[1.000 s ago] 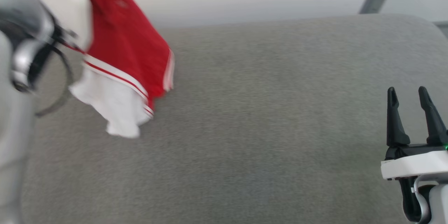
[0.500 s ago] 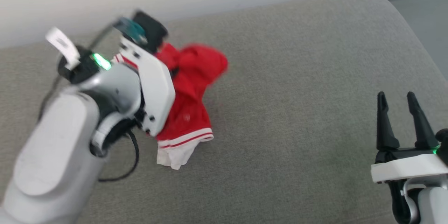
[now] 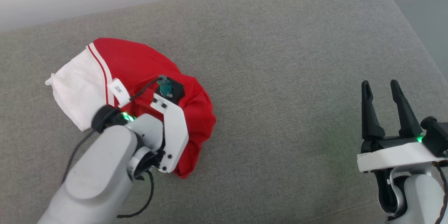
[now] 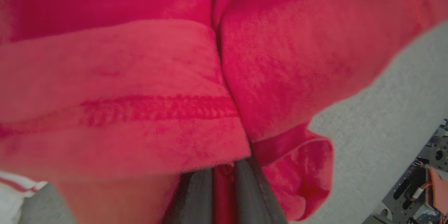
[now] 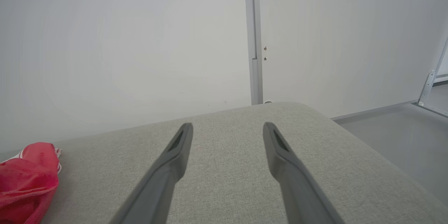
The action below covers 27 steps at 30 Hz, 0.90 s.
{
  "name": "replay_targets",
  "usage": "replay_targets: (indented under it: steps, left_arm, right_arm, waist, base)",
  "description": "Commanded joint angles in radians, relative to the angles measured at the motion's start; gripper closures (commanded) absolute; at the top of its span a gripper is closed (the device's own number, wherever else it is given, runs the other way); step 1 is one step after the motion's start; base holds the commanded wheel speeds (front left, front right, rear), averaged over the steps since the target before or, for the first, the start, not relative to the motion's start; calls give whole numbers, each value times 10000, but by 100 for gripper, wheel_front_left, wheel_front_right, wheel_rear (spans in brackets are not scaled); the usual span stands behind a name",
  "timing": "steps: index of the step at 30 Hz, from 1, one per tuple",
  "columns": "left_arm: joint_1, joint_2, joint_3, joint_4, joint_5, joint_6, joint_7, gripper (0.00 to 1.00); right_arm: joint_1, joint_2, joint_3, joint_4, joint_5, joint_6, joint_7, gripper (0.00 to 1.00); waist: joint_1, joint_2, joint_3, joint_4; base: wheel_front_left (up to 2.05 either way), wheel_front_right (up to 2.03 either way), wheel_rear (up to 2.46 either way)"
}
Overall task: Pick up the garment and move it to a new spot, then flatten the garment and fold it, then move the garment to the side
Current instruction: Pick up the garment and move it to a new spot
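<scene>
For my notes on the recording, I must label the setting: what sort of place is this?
Probably a bare indoor test room, not a lived-in home: a wide grey fabric cushion, plain white wall panels, and a smooth grey floor.

Of garments, just one: a bright red jersey shirt [image 3: 140, 63] of thin soft fabric, with one white sleeve in sight. Of grippers, two: the left gripper [image 4: 222, 182] and the right gripper [image 3: 379, 84], each with two long dark fingers [image 5: 168, 168], so four fingers in all. One wide grey woven cushion [image 3: 280, 59]. One plain white wall [image 5: 122, 42], with one grey upright strip [image 5: 256, 77] on it. Two small green lights [image 3: 127, 117], one per wrist. More than one thin black cable [image 3: 140, 210].
</scene>
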<state>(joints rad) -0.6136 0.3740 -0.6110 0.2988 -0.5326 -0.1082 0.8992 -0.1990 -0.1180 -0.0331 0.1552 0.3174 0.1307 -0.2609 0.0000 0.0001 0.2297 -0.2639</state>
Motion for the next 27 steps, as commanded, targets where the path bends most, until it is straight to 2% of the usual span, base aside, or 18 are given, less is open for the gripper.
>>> replay_targets:
  steps: [1,7,8,9,10,15,27]
  left_arm:
    - [149,-91,-189,370,89,-70,-80,100]
    - [109,-585,-668,1786,-202,-163,-349,100]
    - [58,-655,-680,1907,-289,-168,-425,89]
    - [-22,-714,-649,1972,-390,-174,-524,53]
    - [-105,-753,-606,2001,-491,-184,-625,0]
    - [-355,-630,-158,1908,-833,-179,-1508,0]
    - [643,-29,979,761,-1128,-47,-4875,0]
  right_arm:
    - [-109,50,36,-4,30,0,-53,0]
    - [-190,60,48,68,46,0,-53,0]
    - [-178,45,44,84,35,0,-53,0]
    - [-160,35,28,89,22,0,-53,0]
    - [-125,25,10,100,15,0,-54,0]
    - [39,-74,-10,176,-58,0,-54,0]
    - [549,-366,10,456,-44,-1,-53,0]
  waist:
    - [0,-1,64,-44]
    - [0,-1,79,33]
    - [0,-1,37,75]
    - [0,-1,-13,126]
    - [0,-1,-69,181]
    - [0,-1,-452,474]
    - [0,-1,-1413,1322]
  base:
    - [0,0,0]
    - [0,0,0]
    - [0,0,0]
    - [0,0,0]
    - [0,0,0]
    - [0,0,0]
    - [0,0,0]
